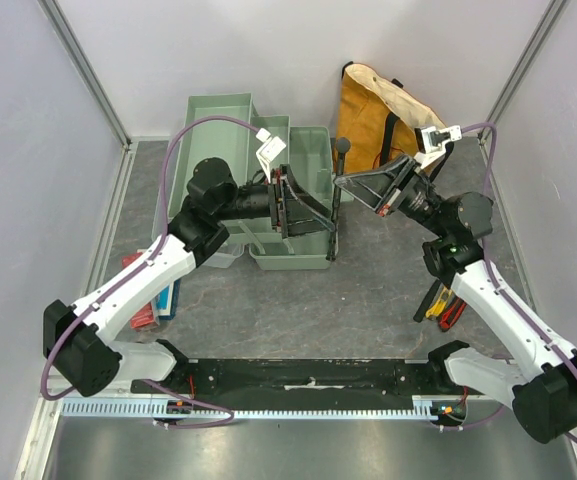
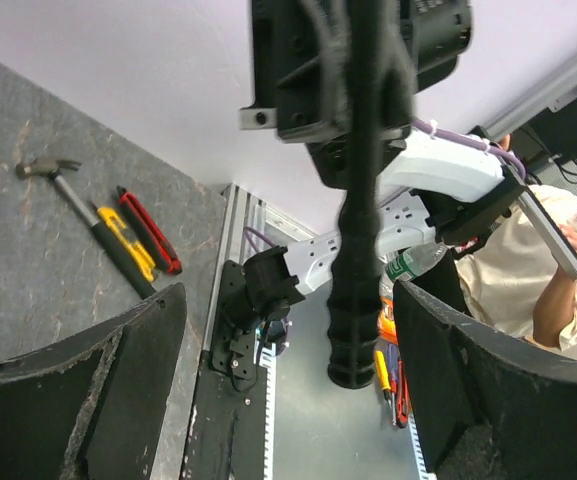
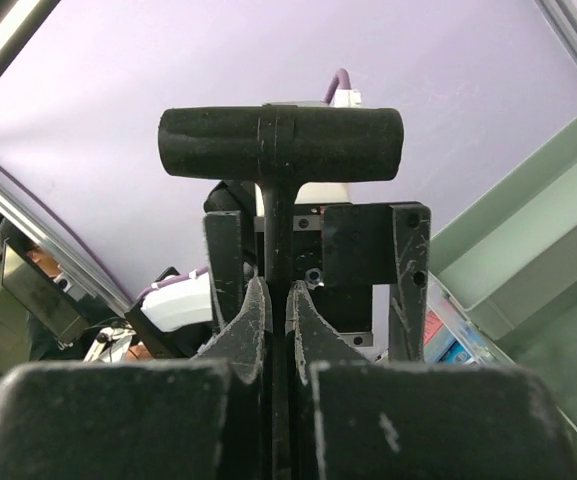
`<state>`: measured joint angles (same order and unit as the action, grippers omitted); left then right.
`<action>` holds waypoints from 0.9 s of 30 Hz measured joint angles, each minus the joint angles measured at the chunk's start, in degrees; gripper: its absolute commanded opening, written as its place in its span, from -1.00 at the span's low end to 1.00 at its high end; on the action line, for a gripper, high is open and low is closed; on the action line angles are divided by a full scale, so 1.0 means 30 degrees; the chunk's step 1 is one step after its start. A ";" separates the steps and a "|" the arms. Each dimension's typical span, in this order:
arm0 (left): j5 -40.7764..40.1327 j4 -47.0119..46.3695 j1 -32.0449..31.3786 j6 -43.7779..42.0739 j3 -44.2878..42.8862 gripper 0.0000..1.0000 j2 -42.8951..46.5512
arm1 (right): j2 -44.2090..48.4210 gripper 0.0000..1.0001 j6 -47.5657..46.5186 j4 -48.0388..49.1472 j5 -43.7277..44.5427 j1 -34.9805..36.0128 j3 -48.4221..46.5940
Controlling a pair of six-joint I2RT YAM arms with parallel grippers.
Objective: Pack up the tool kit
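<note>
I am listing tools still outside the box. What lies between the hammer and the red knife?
A yellow knife lies there, close beside the hammer and the red knife; the left wrist view shows it.

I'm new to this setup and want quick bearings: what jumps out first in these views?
A black mallet is pinched by its shaft in the shut right fingers, by the open sage-green toolbox mid-table. The left fingers stand wide open facing its handle. A mustard-yellow tote bag stands behind, at the back.
</note>
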<state>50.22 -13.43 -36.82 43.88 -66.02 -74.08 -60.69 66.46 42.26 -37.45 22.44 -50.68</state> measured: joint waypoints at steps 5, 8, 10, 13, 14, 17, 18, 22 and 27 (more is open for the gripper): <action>0.0102 -0.1501 -0.0306 0.0022 0.0109 0.80 0.0204 | -0.0415 -1.00 0.0219 0.0488 0.0007 0.0262 0.0000; 0.0087 -0.2251 -0.0313 0.0168 0.0408 0.75 0.0401 | -0.0568 -1.00 0.0248 0.0634 0.0066 0.0401 0.0000; 0.0080 -0.2659 -0.0386 0.0328 0.0488 0.63 0.0423 | -0.0648 -1.00 0.0291 0.0648 0.0109 0.0503 0.0000; 0.0080 -0.2907 -0.0641 0.0503 0.0495 0.38 0.0393 | -0.0743 -1.00 0.0299 0.0648 0.0291 0.0619 0.0000; 0.0102 -0.3031 -0.0772 0.0539 0.0495 0.25 0.0357 | -0.0765 -1.00 0.0277 0.0641 0.0415 0.0656 0.0000; 0.0153 -0.3045 -0.0984 0.0583 0.0495 -0.27 0.0211 | -0.0823 -1.00 0.0182 0.0612 0.0743 0.0699 0.0000; 0.0124 -0.2914 -0.1027 0.0554 0.0488 -0.48 0.0175 | -0.0874 -1.00 0.0124 0.0583 0.0911 0.0699 0.0000; -0.0583 -0.1348 -0.0940 0.0291 0.0408 -0.96 0.0168 | -0.0940 -0.67 -0.0386 0.0277 0.1093 0.0758 -0.0022; -0.3249 0.4080 -0.0991 -0.2324 -0.1683 -0.97 0.0168 | -0.0918 0.66 -0.1880 -0.2200 0.2477 0.0772 -0.0335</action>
<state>40.47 -1.19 -39.79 36.91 -71.07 -73.58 -63.44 60.82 35.66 -30.02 24.75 -51.68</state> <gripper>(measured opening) 0.188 0.503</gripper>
